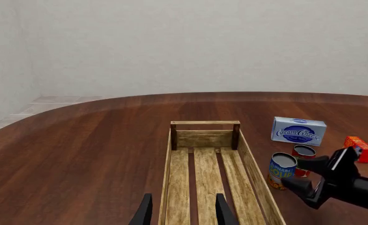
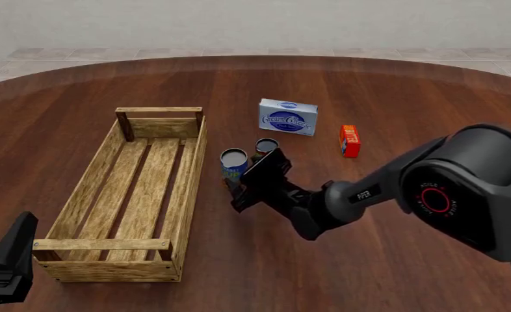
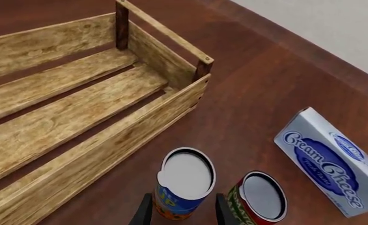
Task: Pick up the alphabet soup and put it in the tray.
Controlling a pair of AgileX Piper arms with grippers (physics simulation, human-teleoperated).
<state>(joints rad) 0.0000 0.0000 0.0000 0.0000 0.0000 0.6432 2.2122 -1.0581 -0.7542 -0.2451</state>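
I had the right hand (image 3: 179, 212) parted either side of the upright alphabet soup (image 3: 182, 189) on the table (image 2: 368, 84), beside the tray (image 2: 186, 170), left hand (image 1: 180, 211) parted off the tray's near left corner

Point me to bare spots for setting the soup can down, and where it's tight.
Free: the whole slatted floor of the tray, nothing in it. Also bare table beyond the cream cheese box, and in front of the tray's right wall. Crowded: the alphabet soup stands close beside the red-green can, right gripper at the soup; orange box nearby.
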